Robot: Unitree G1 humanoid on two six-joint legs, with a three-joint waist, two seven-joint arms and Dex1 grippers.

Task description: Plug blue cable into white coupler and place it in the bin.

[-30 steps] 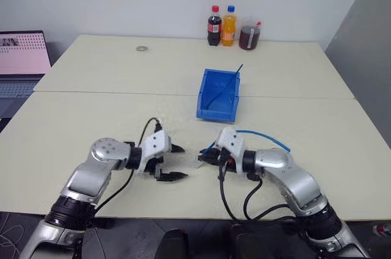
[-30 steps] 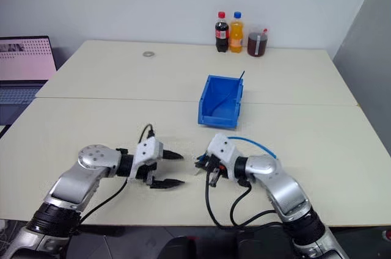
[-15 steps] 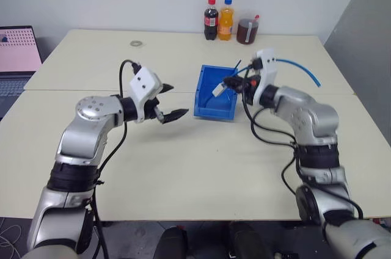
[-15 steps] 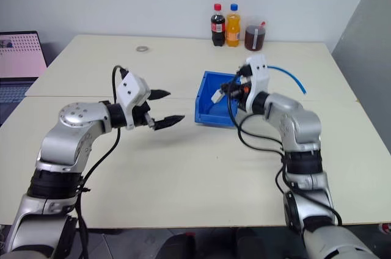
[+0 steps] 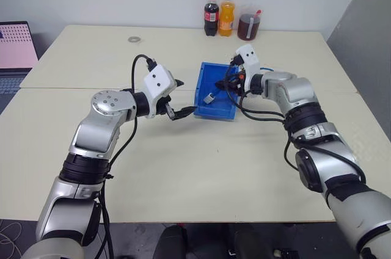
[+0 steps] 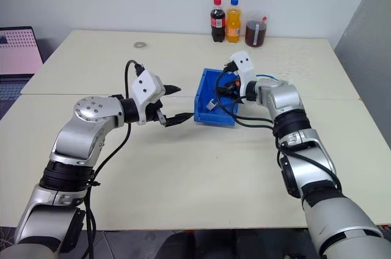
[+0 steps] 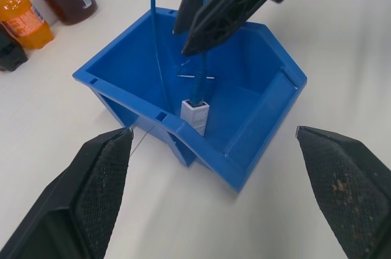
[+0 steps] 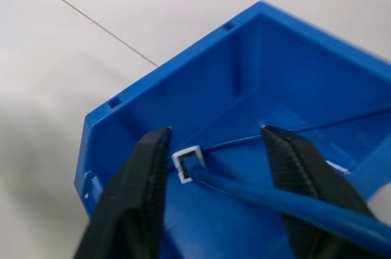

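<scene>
The blue bin [image 5: 214,112] stands at the table's middle. My right gripper [image 8: 215,132] hovers over its rim with the fingers apart, so it is open. The sky-blue cable [image 8: 256,189] runs between those fingers and down into the bin. Its end is plugged into the white coupler [image 7: 195,115], which sits low inside the bin near the front wall. My left gripper [image 5: 185,96] is wide open and holds nothing. It is just left of the bin and points at it.
A thin darker blue cable [image 7: 156,39] leans in the bin's back corner. Two bottles [image 5: 211,14] and a jug of dark drink [image 5: 247,27] stand at the table's far edge. A small ring [image 5: 133,39] lies at the far left, and a laptop [image 5: 18,45] sits beyond the left edge.
Both arms rose from the near table edge to the bin. The right gripper carried the cable and coupler over the bin and opened; the coupler now sits lower inside.
</scene>
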